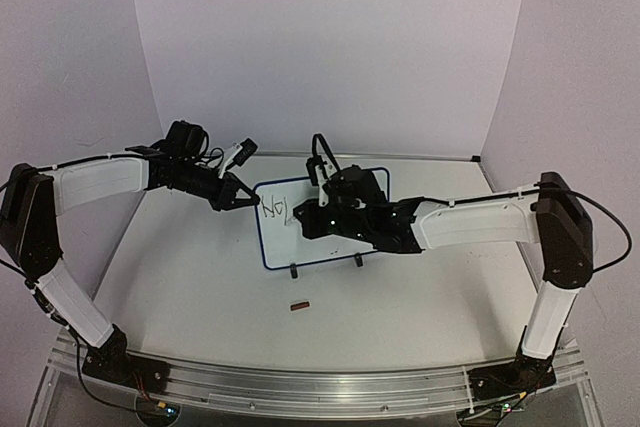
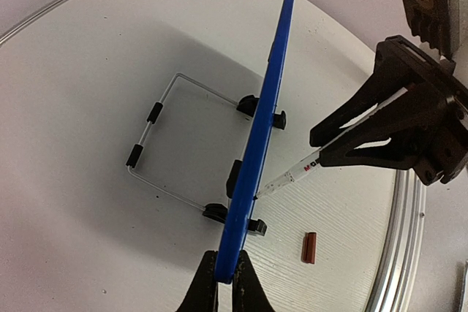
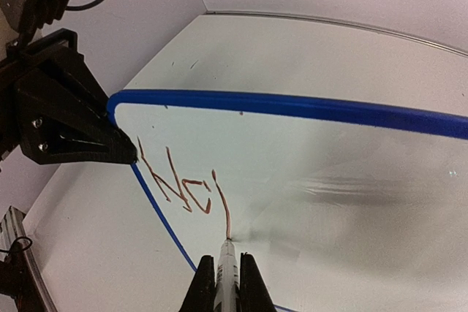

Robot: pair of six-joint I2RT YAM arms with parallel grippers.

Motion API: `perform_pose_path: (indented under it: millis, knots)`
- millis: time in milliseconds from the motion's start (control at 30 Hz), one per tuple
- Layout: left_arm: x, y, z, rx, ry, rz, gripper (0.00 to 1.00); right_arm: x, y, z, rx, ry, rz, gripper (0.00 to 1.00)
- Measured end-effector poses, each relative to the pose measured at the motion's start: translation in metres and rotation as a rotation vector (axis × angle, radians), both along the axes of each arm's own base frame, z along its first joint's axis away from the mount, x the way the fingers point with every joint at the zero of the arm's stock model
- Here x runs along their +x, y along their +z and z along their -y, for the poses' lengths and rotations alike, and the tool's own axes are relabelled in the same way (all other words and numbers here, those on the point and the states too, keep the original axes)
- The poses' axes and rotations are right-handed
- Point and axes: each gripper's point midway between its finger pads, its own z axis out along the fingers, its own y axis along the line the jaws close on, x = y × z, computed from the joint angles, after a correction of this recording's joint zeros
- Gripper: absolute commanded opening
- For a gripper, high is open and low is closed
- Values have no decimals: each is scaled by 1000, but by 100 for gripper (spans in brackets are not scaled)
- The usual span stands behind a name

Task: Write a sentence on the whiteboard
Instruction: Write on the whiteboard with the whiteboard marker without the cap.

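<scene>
The whiteboard (image 1: 285, 247), white with a blue frame, stands upright on two black feet at mid-table. My left gripper (image 1: 243, 195) is shut on its upper left corner; the left wrist view shows the fingers pinching the blue frame (image 2: 252, 158) edge-on. My right gripper (image 3: 227, 275) is shut on a white marker (image 3: 227, 264), whose tip touches the board face. Of the sentence, a few reddish-brown strokes (image 3: 183, 184) stand near that corner, the last one ending at the tip. In the left wrist view the marker (image 2: 292, 175) pokes from the right gripper (image 2: 322, 150) to the board.
A small red-brown cap (image 1: 299, 305) lies on the table in front of the board, also seen as a cap (image 2: 309, 248) from the left wrist. A wire stand (image 2: 157, 147) props the board from behind. A metal rail (image 1: 320, 382) runs along the near edge.
</scene>
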Motion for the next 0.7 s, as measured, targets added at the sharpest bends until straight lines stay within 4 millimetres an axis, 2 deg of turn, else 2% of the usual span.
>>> perform_pose_path:
  millis: [267, 333, 533, 600, 700]
  knots:
    - [0, 0, 0, 0, -1, 0, 0, -2, 3, 2, 4, 5, 0, 0]
    - [0, 0, 0, 0, -1, 0, 0, -4, 10, 5, 14, 5, 7, 0]
    - [0, 0, 0, 0, -1, 0, 0, -6, 56, 12, 101, -5, 71, 0]
    - [0, 0, 1, 0, -2, 0, 0, -5, 65, 12, 122, -12, 91, 0]
    - [0, 0, 1, 0, -2, 0, 0, -4, 66, 12, 124, -17, 99, 0]
